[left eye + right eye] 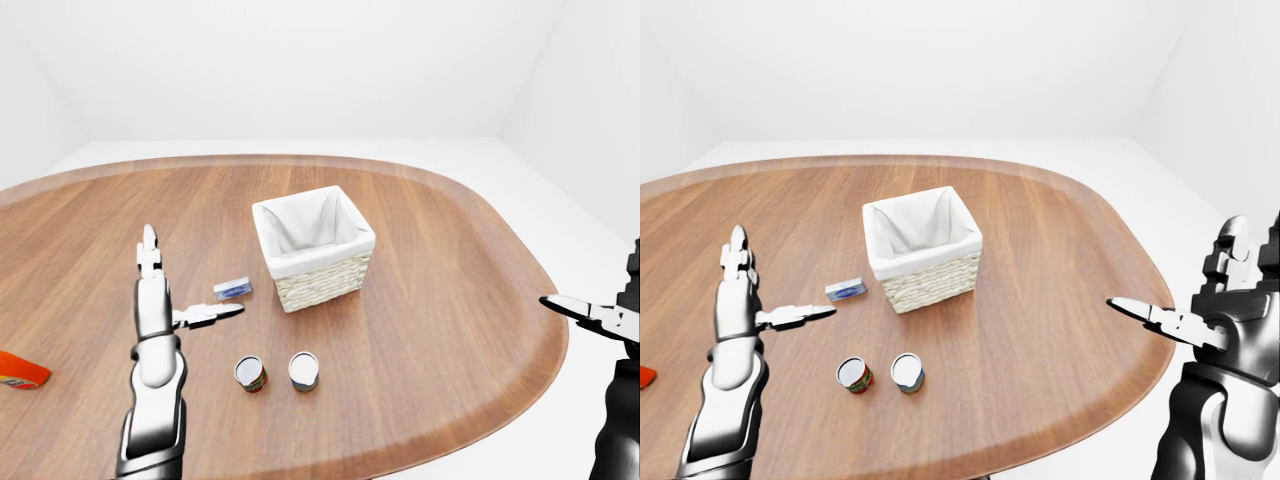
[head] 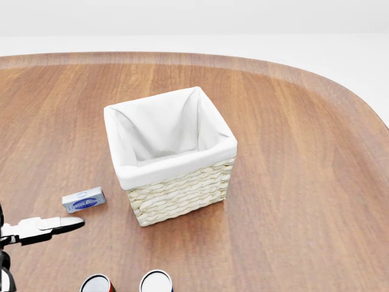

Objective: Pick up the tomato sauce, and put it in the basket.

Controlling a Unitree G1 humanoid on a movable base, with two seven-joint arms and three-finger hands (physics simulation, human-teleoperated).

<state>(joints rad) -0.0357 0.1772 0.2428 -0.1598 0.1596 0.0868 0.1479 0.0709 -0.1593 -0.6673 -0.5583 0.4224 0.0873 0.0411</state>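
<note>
Left-eye view gives me the whole layout: my left hand point(image 1: 160, 300) is raised above the table point(image 1: 460, 300), its fingers point(image 1: 210, 314) spread wide and holding nothing, one of them pointing toward the small blue-and-white box point(image 1: 232, 288). My right hand point(image 1: 1200, 300) hangs off the table's right edge, also with its fingers fanned apart and empty.

I read this as the reach stage, with no grasp made. The tomato sauce point(image 1: 250, 374) I take to be the can with the red and green label, standing upright near the bottom edge of the table in this view, just beside a second can point(image 1: 303, 371) with a blue-toned label. The two stand close but apart. The basket point(image 1: 313, 248), wicker with a white cloth lining, sits beyond them toward the table's middle and looks empty inside.

For the next move I would bring the left hand down and across to the red can, approaching from its left side so my fingers do not knock the neighbouring can, then close round it, lift and carry it over the basket rim.

As for writing, the labels are too small for me to read here. The box shows a blue oval with pale lettering I cannot make out. An orange object point(image 1: 20, 370) pokes in at the left edge, cut off.
</note>
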